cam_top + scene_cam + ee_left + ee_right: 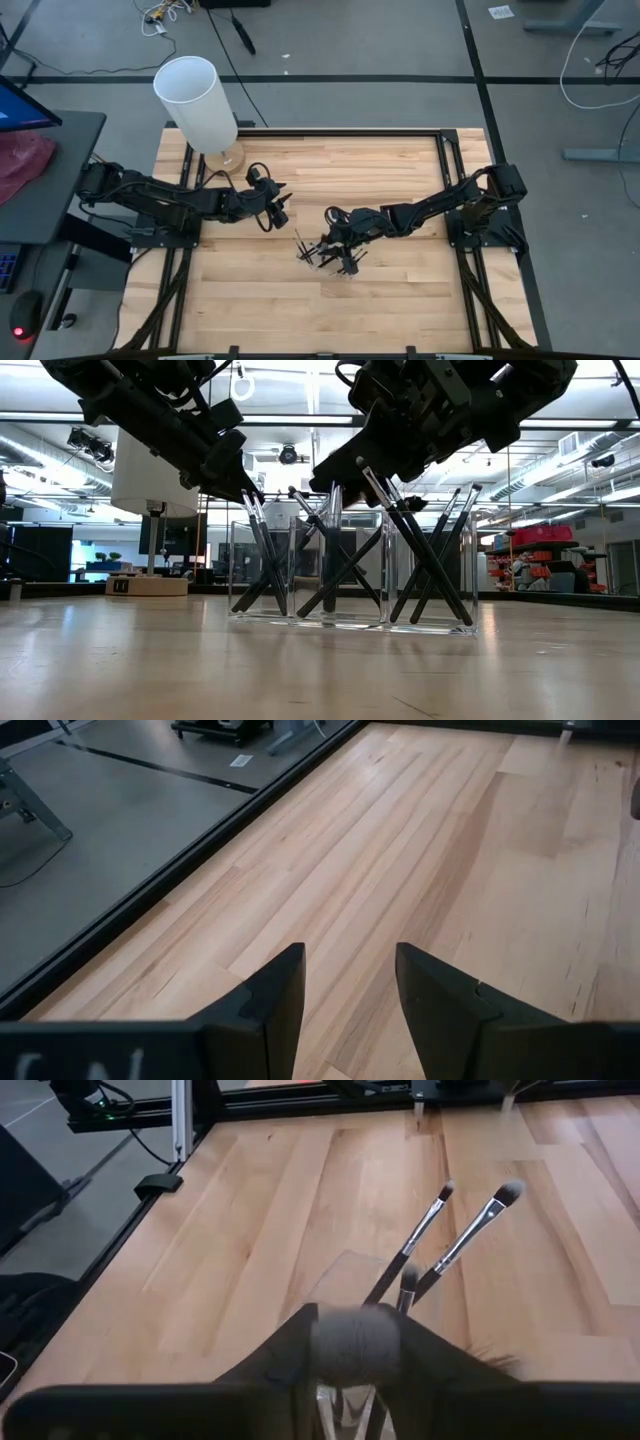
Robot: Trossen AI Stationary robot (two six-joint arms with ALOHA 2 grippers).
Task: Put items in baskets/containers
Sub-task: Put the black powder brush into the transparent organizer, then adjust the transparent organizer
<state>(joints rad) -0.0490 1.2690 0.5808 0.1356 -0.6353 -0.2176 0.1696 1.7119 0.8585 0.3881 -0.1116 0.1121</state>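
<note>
Right arm working over the brush holder, left arm idling beside it.

Table [400, 290] is carrying a tall white cylinder [196, 102] at the back left. Clear holder [350, 575] is sitting mid-table with black makeup brushes [425, 560] leaning crossed inside. Right gripper [333, 226] is hovering directly above it, fluffy brush head [355, 1344] between its fingers; can't tell if clamped. Left gripper [348, 982] is hanging nearby, spread apart, holding nothing.

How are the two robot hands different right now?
The left gripper is open and empty over bare wood; the right gripper has a fluffy brush between its fingers. The right one hangs over the clear holder; the left waits off to the side. Both are dark, two-fingered.
</note>
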